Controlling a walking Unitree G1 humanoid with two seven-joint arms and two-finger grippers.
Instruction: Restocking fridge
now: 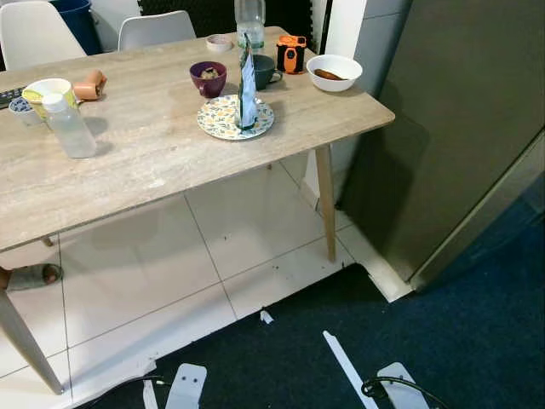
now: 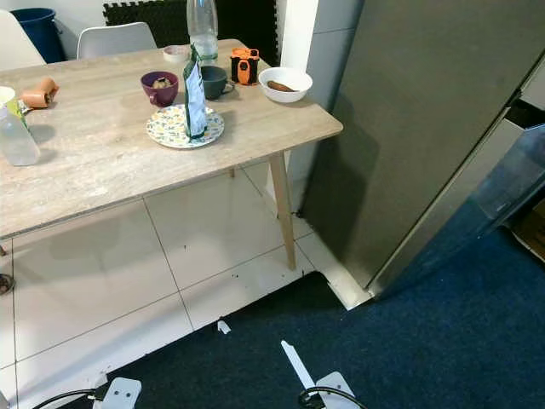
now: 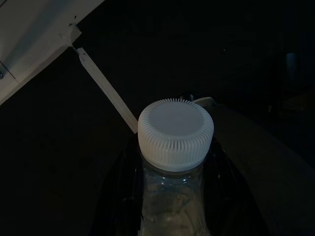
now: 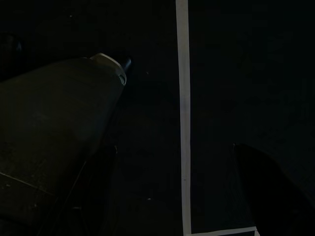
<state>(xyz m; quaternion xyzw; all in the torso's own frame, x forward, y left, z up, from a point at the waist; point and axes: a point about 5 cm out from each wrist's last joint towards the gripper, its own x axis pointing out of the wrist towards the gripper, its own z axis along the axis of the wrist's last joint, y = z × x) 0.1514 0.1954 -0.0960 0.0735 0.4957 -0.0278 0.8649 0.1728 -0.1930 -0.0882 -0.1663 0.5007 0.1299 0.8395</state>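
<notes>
The left gripper (image 3: 172,206) is holding a clear bottle (image 3: 172,196) with a white ribbed cap (image 3: 174,132), low over the dark blue carpet (image 1: 477,341). No words are showing on it. The right gripper is hanging idle; I cannot tell its state. The grey fridge (image 1: 460,111) is standing on the right, beside the wooden table (image 1: 145,153).

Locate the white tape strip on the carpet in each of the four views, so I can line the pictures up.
Left eye view: the white tape strip lies low, right of centre, on the dark blue carpet.
Right eye view: the strip lies low, near centre.
Left wrist view: the strip slants behind the white-capped bottle.
Right wrist view: the strip runs straight across the dark frame.
Shared landmark: the carpet beneath it.
</notes>
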